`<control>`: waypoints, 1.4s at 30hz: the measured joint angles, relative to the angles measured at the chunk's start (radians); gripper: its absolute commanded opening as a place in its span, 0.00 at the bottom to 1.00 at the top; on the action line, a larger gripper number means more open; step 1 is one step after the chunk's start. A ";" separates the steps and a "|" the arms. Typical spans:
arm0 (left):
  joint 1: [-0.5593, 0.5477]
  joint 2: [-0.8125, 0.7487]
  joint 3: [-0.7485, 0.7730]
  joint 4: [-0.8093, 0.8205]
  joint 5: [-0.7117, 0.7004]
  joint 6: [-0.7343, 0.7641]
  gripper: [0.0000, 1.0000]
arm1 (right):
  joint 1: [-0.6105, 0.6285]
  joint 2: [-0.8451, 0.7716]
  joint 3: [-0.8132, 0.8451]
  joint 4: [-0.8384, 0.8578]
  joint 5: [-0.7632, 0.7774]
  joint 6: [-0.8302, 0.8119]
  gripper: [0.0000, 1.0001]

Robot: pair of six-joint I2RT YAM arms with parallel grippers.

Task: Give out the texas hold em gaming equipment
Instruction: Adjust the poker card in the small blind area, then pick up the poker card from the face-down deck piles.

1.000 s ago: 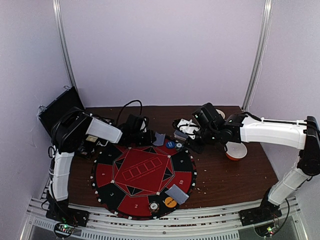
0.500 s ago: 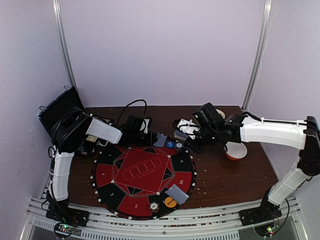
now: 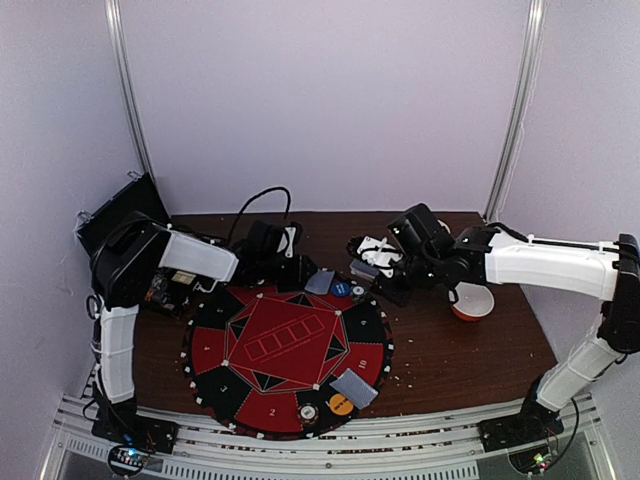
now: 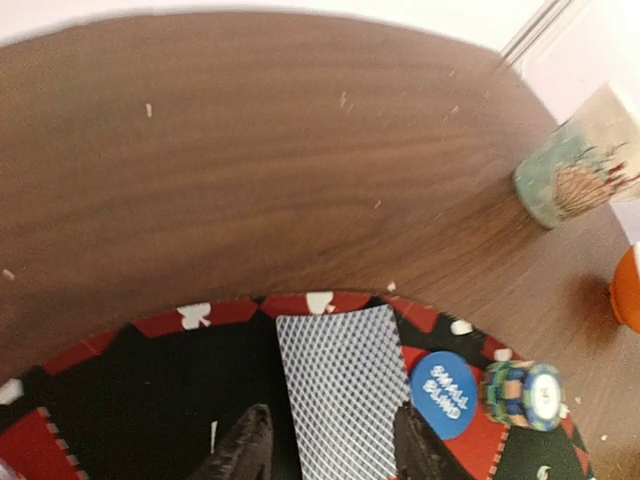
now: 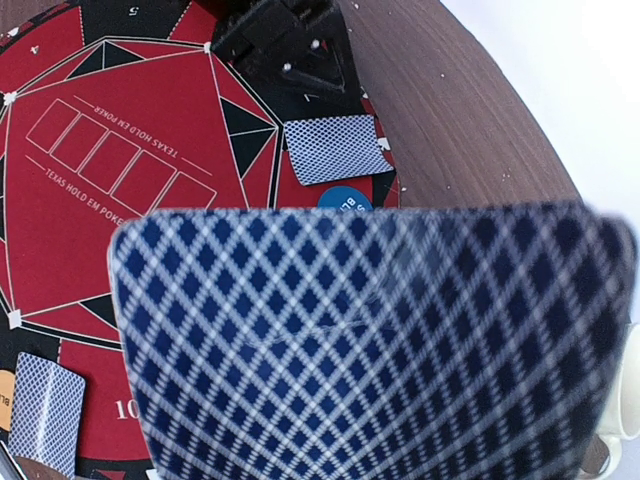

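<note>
A grey-blue-backed card (image 4: 345,390) lies flat on the far rim of the round red-and-black poker mat (image 3: 285,345). My left gripper (image 4: 335,455) stands over the card's near end, open, one finger on each side of it. Right of the card sit a blue "small blind" button (image 4: 445,395) and a small chip stack (image 4: 525,393). My right gripper (image 3: 372,262) is shut on a deck of cards (image 5: 370,340), whose back hides its fingers in the right wrist view. Another card (image 3: 353,387), an orange button (image 3: 341,404) and a whitish chip (image 3: 308,411) lie at the mat's near edge.
A white-and-orange bowl (image 3: 472,300) stands right of the mat under the right arm. A patterned mug (image 4: 580,160) stands on the wooden table behind it. An open black case (image 3: 115,215) sits at the far left by the left arm.
My left gripper has opened and let go of the card on the mat's far rim, drawing back a little to the left. The right arm has stayed in place with its deck.
</note>
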 measured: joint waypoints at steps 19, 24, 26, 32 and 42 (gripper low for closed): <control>-0.016 -0.397 -0.170 0.160 0.583 -0.003 0.85 | 0.016 -0.023 0.025 0.028 -0.087 -0.049 0.30; -0.046 -0.386 -0.170 0.159 0.660 0.001 0.86 | 0.026 -0.016 0.041 0.038 -0.097 -0.051 0.30; -0.055 -0.382 -0.169 0.165 0.676 -0.006 0.86 | 0.029 -0.008 0.046 0.039 -0.097 -0.051 0.30; -0.063 -0.341 -0.148 0.174 0.692 -0.034 0.79 | 0.039 0.018 0.056 0.042 -0.097 -0.059 0.30; -0.072 -0.300 -0.053 0.012 0.616 0.041 0.52 | 0.067 0.067 0.081 0.036 -0.067 -0.086 0.30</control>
